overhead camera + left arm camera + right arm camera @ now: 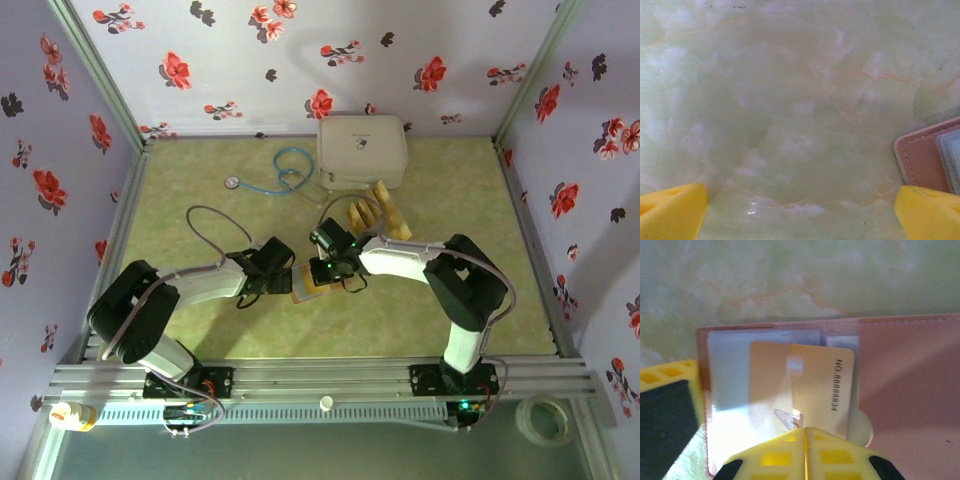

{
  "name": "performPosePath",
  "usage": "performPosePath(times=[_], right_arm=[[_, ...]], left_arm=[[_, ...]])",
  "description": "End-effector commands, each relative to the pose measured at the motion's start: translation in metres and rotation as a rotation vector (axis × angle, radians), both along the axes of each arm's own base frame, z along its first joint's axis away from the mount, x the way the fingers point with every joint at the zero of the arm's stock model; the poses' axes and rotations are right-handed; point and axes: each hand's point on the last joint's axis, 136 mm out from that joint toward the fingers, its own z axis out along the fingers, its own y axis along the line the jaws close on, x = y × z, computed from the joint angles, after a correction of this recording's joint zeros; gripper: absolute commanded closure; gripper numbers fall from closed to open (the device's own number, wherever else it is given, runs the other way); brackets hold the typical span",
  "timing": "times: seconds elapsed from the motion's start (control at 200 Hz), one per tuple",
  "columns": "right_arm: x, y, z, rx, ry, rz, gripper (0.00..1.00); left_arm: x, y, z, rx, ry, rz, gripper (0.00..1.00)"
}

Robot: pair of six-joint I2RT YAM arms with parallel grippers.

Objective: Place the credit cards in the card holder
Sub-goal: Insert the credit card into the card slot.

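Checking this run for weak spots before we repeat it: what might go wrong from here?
1. The shut right gripper is empty above a thin golden-yellow card lying on the open reddish-brown leather-like wallet. Whether its edge has entered a pocket is unclear, so it may skid across the pale lining instead.
2. The left gripper stands open beside the wallet's corner, not touching it, so a push from the card may slide the unsecured wallet across the green marbled table.

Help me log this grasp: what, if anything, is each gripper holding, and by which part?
Right gripper is shut but holding nothing, its tips over a golden credit card in the open card holder. Left gripper is open, holding nothing.
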Motion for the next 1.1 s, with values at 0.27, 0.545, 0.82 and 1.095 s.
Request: performPosePath(times=[0.27,0.545,0.82,1.095], right_arm=[[0.019,-0.010,0.019,-0.052,-0.072,-0.026,0.92],[0.036,-0.027,0.005,-0.098,-0.060,-0.075,0.92],[0.034,-0.019,-0.007,-0.089,-0.022,-0.059,0.93],[0.028,-0.006,-0.008,-0.049,0.003,-0.039,0.94]], left_arm=[[-0.004,0.007,-0.016,0.032,0.028,-0.003,0.02],[-0.004,0.006,-0.017,0.034,0.029,-0.006,0.02],[-0.003,0.005,-0.016,0.036,0.027,-0.011,0.02],[-0.002,0.004,-0.018,0.040,0.030,-0.014,0.02]])
